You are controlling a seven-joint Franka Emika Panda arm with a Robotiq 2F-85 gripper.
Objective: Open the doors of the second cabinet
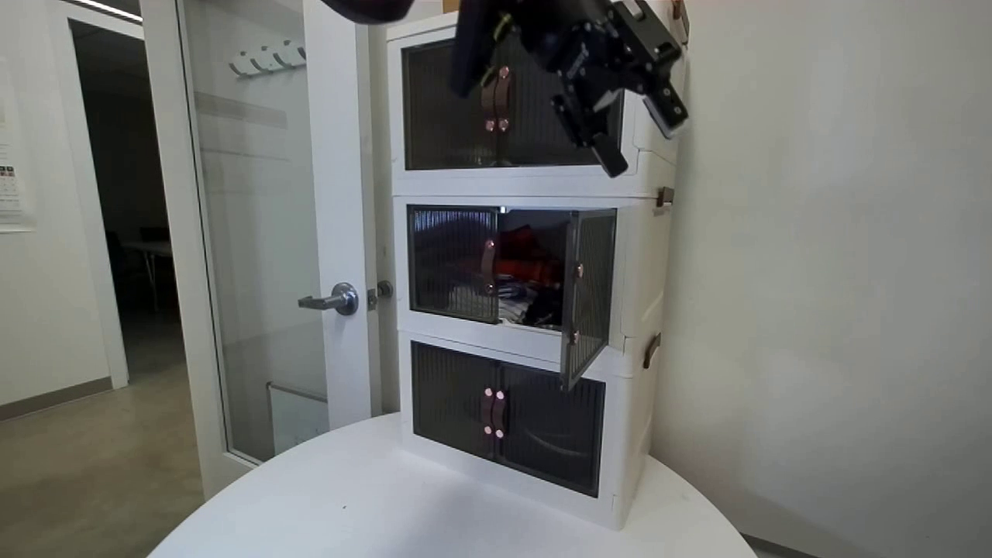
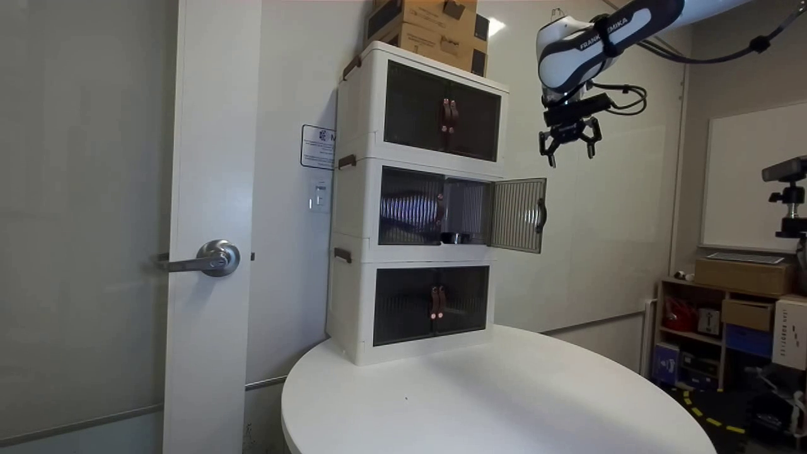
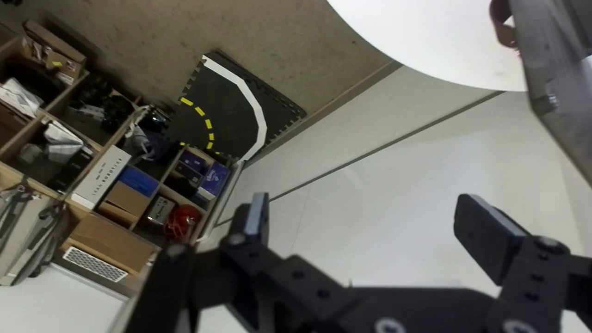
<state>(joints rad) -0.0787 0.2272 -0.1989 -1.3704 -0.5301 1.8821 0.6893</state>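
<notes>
Gripper [image 2: 572,159] is spread apart, upper right in an exterior view. Centre: middle cabinet [image 2: 356,202], right door [image 2: 517,215] swung out, left door [image 2: 410,207] looks shut. Probably light, stiff plastic; I'd hook its handle [image 2: 440,209].

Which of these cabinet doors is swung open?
The right-hand door of the middle tier in both exterior views: it alone among the six juts outward.

In both exterior views I made out the second cabinet [image 1: 642,271], boxy, white and upright, the middle tier of three. Its doors [image 1: 593,294] were dark, ribbed, see-through panels with brown handles [image 1: 488,267]. One door [image 2: 410,205] lay across half the cabinet's front, shut or nearly so; its mate [image 2: 514,215] stood open, jutting outward from the cabinet's front.
</notes>
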